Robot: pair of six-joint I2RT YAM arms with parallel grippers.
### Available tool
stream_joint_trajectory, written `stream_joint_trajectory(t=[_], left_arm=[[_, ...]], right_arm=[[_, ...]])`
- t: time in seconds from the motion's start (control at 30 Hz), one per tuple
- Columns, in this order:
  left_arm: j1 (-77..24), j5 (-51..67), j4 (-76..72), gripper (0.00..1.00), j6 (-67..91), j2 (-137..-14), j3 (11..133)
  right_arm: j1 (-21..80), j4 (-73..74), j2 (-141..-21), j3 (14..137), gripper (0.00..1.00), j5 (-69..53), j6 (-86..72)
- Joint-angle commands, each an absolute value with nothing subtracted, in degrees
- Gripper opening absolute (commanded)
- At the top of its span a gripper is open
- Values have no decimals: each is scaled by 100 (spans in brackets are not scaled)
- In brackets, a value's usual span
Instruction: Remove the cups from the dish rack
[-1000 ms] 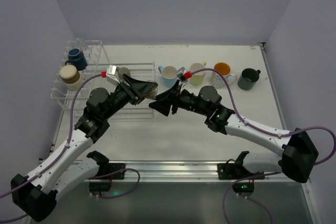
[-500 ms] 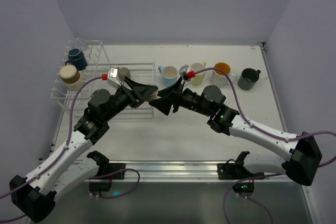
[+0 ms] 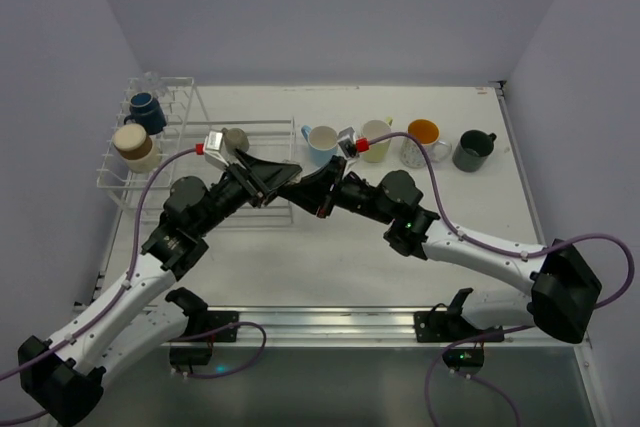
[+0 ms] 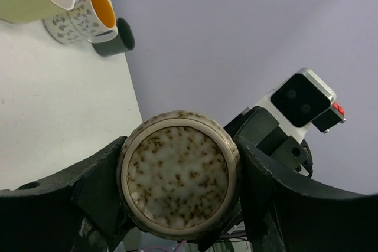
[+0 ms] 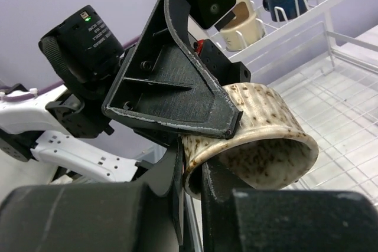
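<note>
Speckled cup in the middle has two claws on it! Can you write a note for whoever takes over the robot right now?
Left claw: shut on the speckled cup, held up between the arms.
Right claw: shut on that cup's wall at the rim, so both hold it.
Done: light blue cup, yellow-green cup, orange-inside cup and dark green cup stand in a row on the table, right of the dish rack.
Left in the rack: navy cup, cream cup, grey-brown cup.
Next, probably: left claw lets go, right claw sets the speckled cup down.
</note>
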State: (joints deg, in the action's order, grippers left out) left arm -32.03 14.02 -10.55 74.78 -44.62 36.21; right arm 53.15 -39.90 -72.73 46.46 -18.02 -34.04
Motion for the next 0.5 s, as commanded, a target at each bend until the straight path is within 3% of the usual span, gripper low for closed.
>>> stream_joint_trajectory(t=[0.0, 0.1, 0.2, 0.33, 0.47], left_arm=[[-3243, 1425, -636, 67, 7067, -4289, 3655], [-3234, 898, -64, 87, 6453, -4175, 3963], [-3234, 265, 517, 98, 5802, -4140, 4314], [-3234, -420, 1115, 100, 4759, -4174, 4727], [-3234, -1306, 1888, 100, 3667, -4254, 5351]], right_arm=[[5274, -5019, -7120, 4421, 0, -1362, -3533], [5273, -4414, -7040, 4421, 0, -1415, -3411], [5273, -3781, -6909, 4377, 0, -1406, -3270], [5265, -2692, -6680, 4525, 0, -1161, -2928], [5046, -197, -7064, 5316, 0, -660, -2216]])
